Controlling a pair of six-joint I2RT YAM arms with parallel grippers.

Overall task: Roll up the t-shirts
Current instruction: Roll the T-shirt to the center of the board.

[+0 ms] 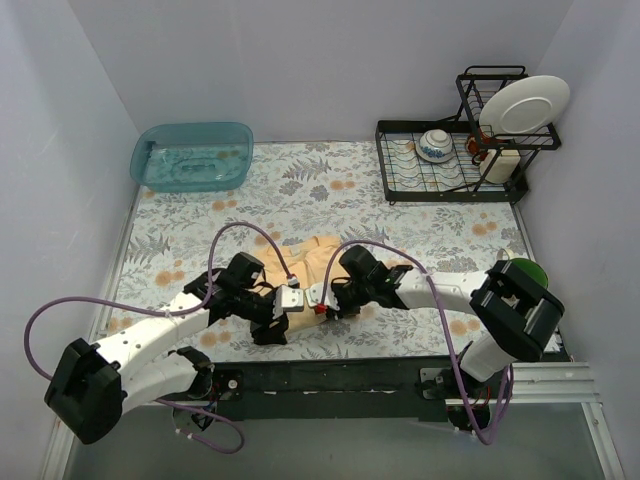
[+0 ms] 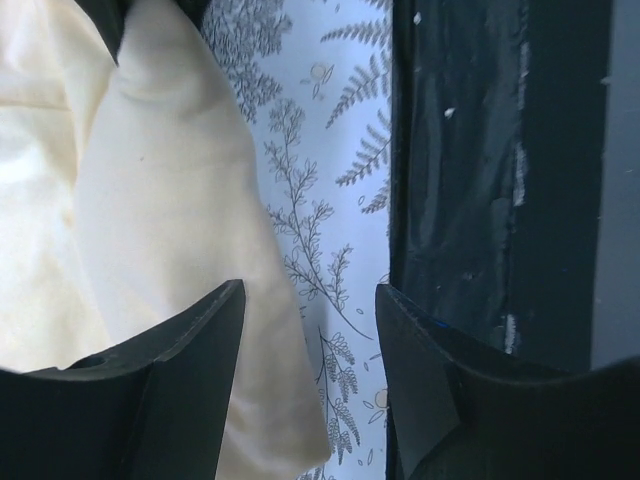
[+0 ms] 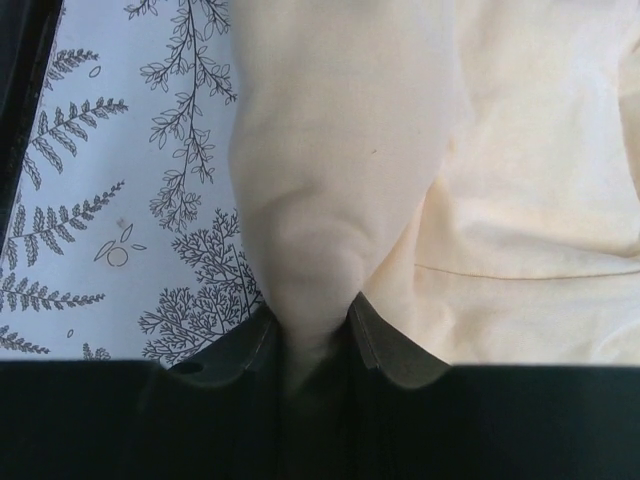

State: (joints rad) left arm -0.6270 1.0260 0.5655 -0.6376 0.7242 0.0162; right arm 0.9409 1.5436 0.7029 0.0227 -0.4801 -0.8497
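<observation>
A pale yellow-beige t-shirt (image 1: 322, 254) lies bunched on the floral tabletop near the front edge, mostly hidden under both arms. My left gripper (image 1: 283, 312) is open, its jaws apart over the shirt's edge (image 2: 170, 230) and the floral cloth, holding nothing. My right gripper (image 1: 322, 298) is shut on a fold of the t-shirt (image 3: 320, 200), which bulges up between its jaws. The two grippers sit close together at the shirt's near edge.
A blue plastic tub (image 1: 192, 155) stands at the back left. A black dish rack (image 1: 455, 160) with a bowl and a white plate (image 1: 524, 104) stands at the back right. A green object (image 1: 522, 268) lies at the right edge. The table's dark front edge (image 2: 480, 200) is right beside my left gripper.
</observation>
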